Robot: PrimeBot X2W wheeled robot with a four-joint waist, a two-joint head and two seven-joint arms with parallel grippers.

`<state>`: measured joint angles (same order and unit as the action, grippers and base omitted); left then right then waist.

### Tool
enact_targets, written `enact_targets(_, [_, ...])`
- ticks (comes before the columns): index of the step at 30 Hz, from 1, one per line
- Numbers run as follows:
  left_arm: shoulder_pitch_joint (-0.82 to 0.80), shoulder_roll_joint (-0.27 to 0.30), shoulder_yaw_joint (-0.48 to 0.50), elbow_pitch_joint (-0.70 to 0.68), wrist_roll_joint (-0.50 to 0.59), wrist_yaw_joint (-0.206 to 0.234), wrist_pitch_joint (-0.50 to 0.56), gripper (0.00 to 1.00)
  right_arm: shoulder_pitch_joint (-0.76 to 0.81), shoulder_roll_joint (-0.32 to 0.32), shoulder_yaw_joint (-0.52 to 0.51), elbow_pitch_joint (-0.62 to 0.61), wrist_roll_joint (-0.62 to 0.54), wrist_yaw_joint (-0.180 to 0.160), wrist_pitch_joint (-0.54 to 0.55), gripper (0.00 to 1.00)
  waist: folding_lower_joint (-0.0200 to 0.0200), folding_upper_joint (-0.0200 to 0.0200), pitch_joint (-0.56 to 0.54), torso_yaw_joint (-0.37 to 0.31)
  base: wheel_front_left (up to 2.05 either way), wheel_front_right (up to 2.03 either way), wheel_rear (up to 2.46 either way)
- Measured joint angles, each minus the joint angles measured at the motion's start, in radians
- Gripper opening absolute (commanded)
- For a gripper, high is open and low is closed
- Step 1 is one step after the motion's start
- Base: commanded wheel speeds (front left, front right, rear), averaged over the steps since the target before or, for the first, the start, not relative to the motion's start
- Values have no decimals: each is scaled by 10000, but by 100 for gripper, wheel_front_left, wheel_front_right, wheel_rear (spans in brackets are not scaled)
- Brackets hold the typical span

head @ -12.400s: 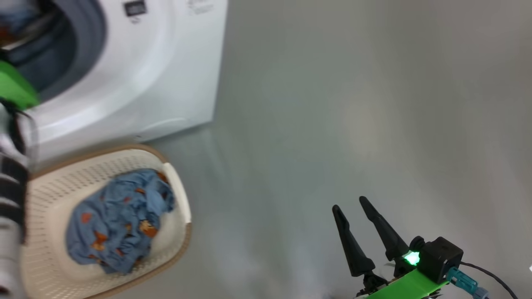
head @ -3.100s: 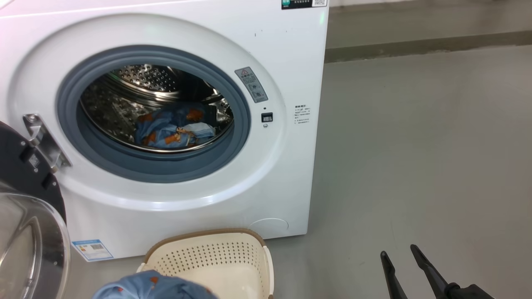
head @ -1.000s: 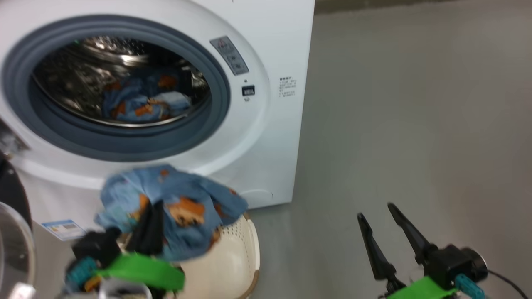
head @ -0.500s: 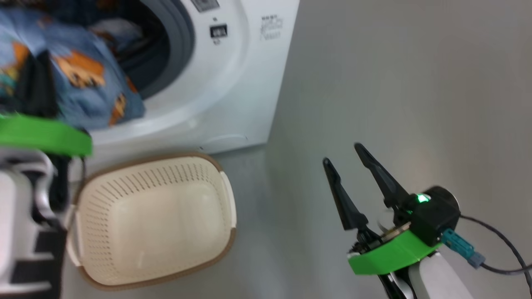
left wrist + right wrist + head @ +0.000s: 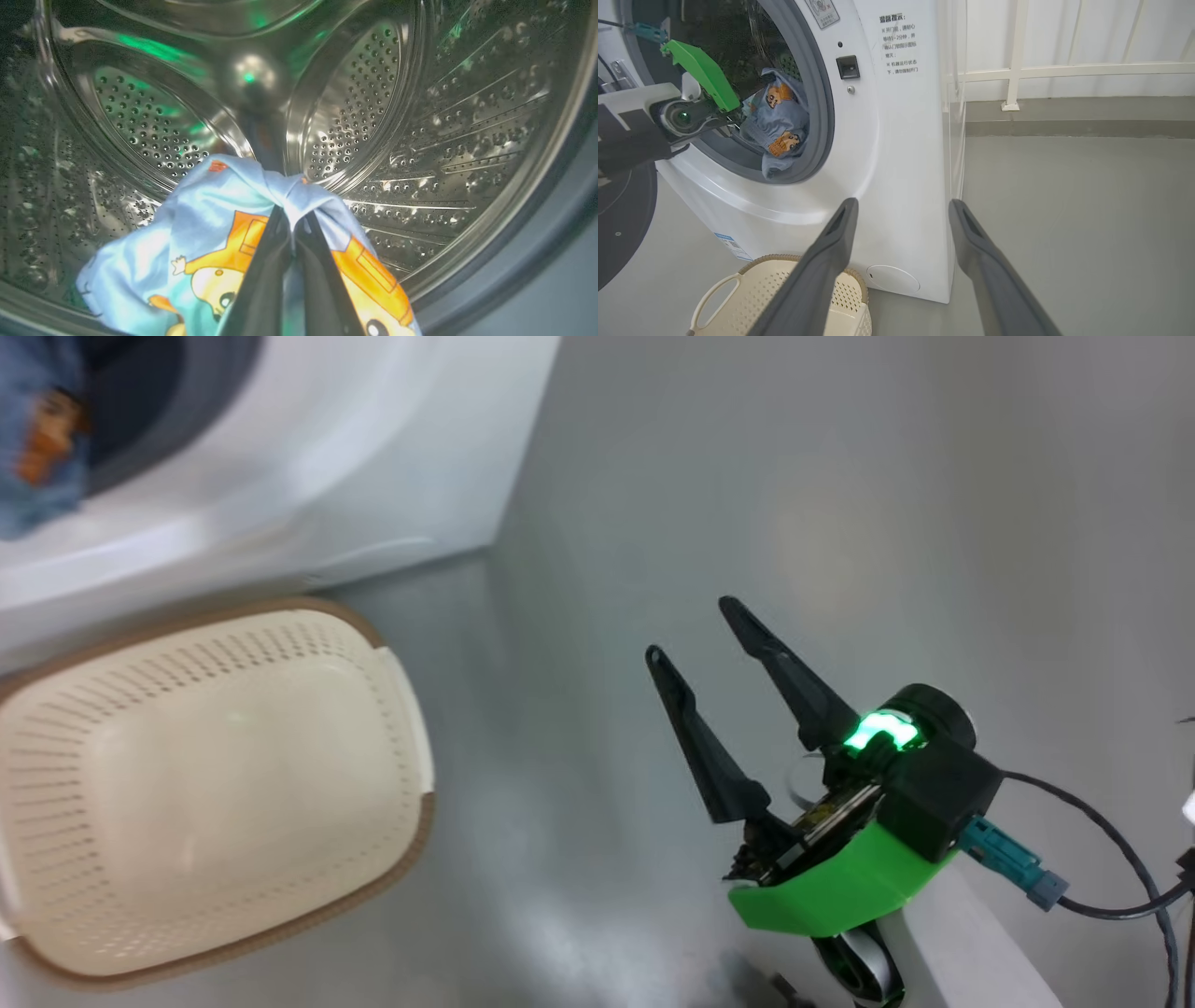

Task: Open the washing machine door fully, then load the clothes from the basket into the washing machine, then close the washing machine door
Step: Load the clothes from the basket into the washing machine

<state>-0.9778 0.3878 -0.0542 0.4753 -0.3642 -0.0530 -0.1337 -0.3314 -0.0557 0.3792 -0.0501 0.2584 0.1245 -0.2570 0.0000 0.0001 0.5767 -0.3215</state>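
Blue fabric with orange cartoon prints, the clothes (image 5: 196, 261), hangs pinched between the closed fingers of the left gripper (image 5: 290, 223). The cloth bunches into a knot at the fingertips and drapes down on both sides. In the left wrist view this gripper points into the steel drum (image 5: 355, 93) and the garment hangs above the drum's lower wall; I cannot tell whether it touches the metal. In the right wrist view the left arm reaches through the round opening of the washing machine (image 5: 896, 163), and the cloth sits inside the grey rubber seal (image 5: 823, 116), low in the opening. The washing machine door (image 5: 619, 219) is swung open at the machine's left; its dark round face shows at that view's left edge. The basket (image 5: 397, 658) stands on the grey floor (image 5: 747, 476) just in front of the machine's base, perforated walls and smooth pale bottom in plain sight. A blue label (image 5: 731, 245) is stuck low on the machine's front, just above the basket. The right gripper (image 5: 691, 630) hangs over bare floor, right of the basket and well apart from it. Its jaws are spread wide and grip nothing, with a green light lit on its body. A white railing (image 5: 1017, 70) runs behind the machine.
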Motion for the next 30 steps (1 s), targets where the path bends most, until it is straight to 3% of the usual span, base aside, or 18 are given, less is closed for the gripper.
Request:
enact_targets(18, [-4922,1672,-353,2961,848,-408,-320,0,543,35,497,-389,360,0,0,100,0,0,1778,-1460,0,0,0])
enact_targets(25, [-6215,1900,-288,3256,1051,107,-719,0,709,79,554,-566,533,0,0,100,0,0,2352,-1830,0,0,0])
enact_targets(30, [-6083,1879,-589,4017,1204,123,-522,0,710,92,426,-568,625,0,0,100,0,0,2476,-1892,0,0,0])
